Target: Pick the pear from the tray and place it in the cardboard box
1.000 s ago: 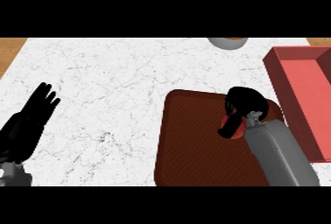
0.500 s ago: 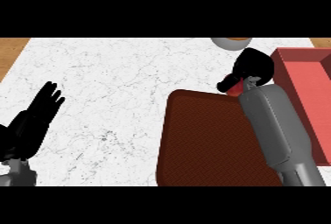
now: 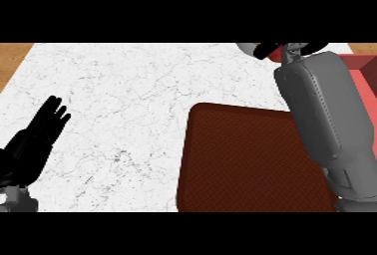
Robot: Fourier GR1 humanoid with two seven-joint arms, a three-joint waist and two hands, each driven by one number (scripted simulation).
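The dark brown tray [image 3: 236, 164] lies on the marble counter at the lower right, and its visible surface is bare. The red pear shows partly in my right hand. My right forearm stretches across the tray's right side up to the picture's top edge. Only a sliver of my right hand [image 3: 270, 49] shows there, left of the red box [image 3: 365, 74]; most of it is cut off by the edge. The box stands at the far right, largely hidden behind the forearm. My left hand [image 3: 33, 144] rests open at the lower left, fingers pointing up, away from the tray.
A grey rounded object [image 3: 249, 48] peeks in at the top edge beside my right hand. White marble counter [image 3: 125, 89] spreads left of the tray, with a wooden strip [image 3: 11, 60] at the far left.
My right arm has pushed further up and away from the tray's middle, so the hand now sits at the top edge near the box. The left hand has shifted slightly.
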